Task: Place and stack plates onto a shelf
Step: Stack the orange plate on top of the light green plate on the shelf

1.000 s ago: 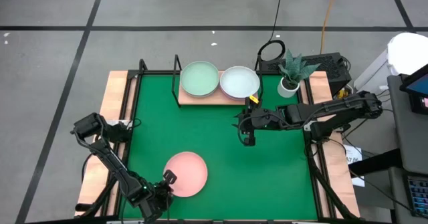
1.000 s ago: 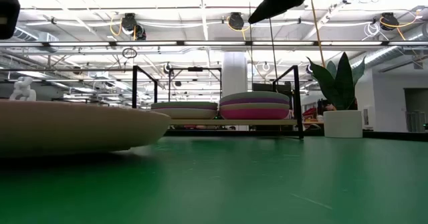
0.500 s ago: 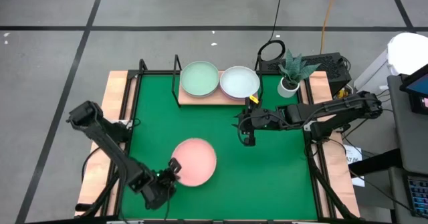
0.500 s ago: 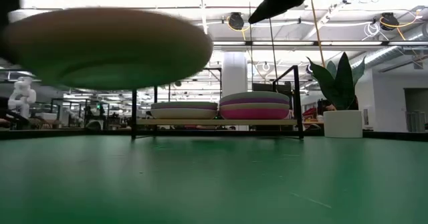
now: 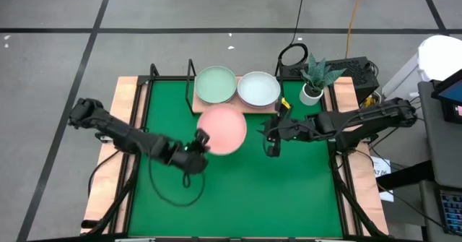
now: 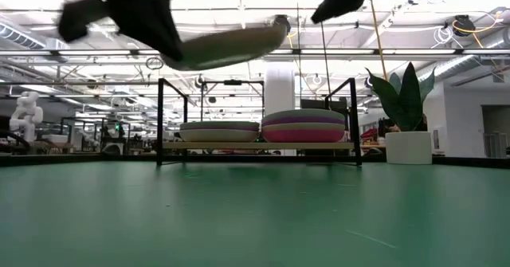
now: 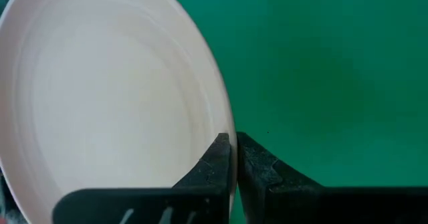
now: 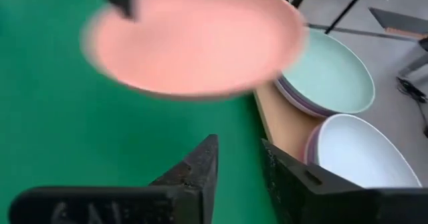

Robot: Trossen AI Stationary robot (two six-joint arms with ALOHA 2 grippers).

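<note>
Left end effector (image 5: 196, 142), pinching the round salmon-pink matte plate (image 5: 222, 129) by its rim, held it just near of the light wooden shelf (image 5: 206, 106).

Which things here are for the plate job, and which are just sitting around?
For the job: pink plate, held in the left pincer; shelf with the mint stack and white stack; right pincer.

Just sitting around: plant, cable loop.
</note>
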